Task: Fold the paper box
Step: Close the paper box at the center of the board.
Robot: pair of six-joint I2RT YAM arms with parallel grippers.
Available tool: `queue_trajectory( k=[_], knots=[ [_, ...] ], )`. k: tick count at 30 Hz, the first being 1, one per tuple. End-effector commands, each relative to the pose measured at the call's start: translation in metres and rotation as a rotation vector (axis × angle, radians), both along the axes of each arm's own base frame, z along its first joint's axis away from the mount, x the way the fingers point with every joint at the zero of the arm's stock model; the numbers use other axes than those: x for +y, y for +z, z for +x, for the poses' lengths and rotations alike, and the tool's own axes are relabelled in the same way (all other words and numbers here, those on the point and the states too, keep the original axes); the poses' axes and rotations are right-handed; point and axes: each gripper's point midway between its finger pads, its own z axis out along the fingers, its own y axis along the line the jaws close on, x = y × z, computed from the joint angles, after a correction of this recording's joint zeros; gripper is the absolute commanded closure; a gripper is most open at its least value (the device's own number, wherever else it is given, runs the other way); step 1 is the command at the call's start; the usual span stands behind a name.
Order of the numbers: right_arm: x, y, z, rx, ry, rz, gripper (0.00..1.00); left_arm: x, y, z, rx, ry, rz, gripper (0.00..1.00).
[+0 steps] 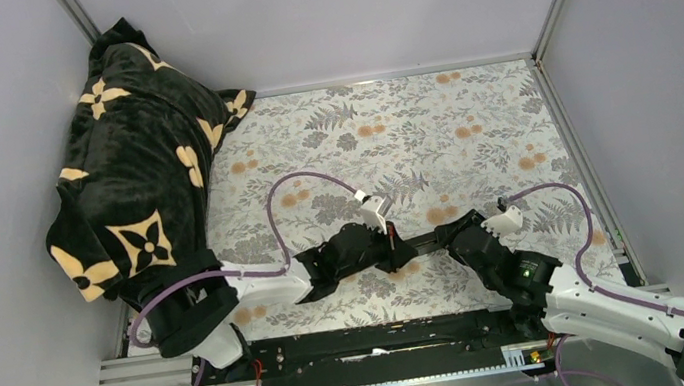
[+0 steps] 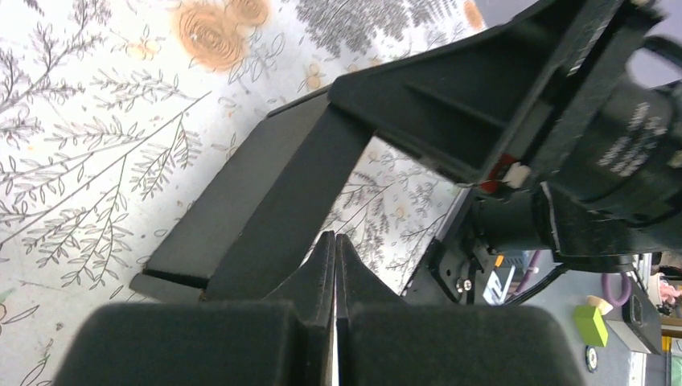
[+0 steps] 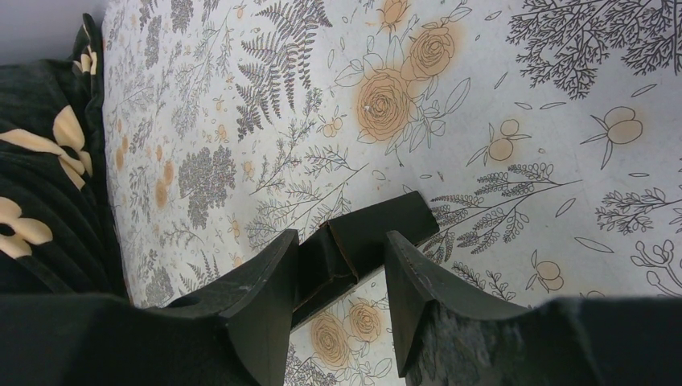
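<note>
The paper box is a narrow piece of folded black card held above the floral table between my two grippers. In the left wrist view it shows as two long panels meeting at a crease. My left gripper is shut, its tips right at the card's near edge; I see no card between them. In the top view it is at the box's left end. My right gripper is closed on the box and holds it. In the top view it is at the box's right end.
A black plush blanket with cream flowers is heaped at the back left and shows in the right wrist view. The floral tablecloth is walled at the back and sides. A black rail runs along the near edge.
</note>
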Motion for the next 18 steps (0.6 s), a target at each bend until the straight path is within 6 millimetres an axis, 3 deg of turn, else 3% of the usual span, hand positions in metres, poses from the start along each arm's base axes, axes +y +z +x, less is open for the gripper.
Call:
queue_trajectory(
  k=[1, 8, 12, 18],
  knots=[
    [-0.012, -0.024, -0.014, 0.075, 0.014, -0.075, 0.52, -0.001, -0.011, 0.002, 0.016, 0.005, -0.024, 1.0],
    [-0.014, -0.024, -0.015, 0.075, 0.01, -0.076, 0.52, -0.001, -0.025, -0.001, 0.05, -0.013, -0.03, 1.0],
    [-0.014, -0.024, -0.015, 0.073, 0.009, -0.076, 0.52, -0.003, -0.006, -0.009, 0.048, -0.054, -0.073, 1.0],
    [-0.013, -0.025, -0.014, 0.074, 0.01, -0.078, 0.51, -0.001, 0.042, -0.013, 0.006, -0.08, -0.137, 1.0]
  ],
)
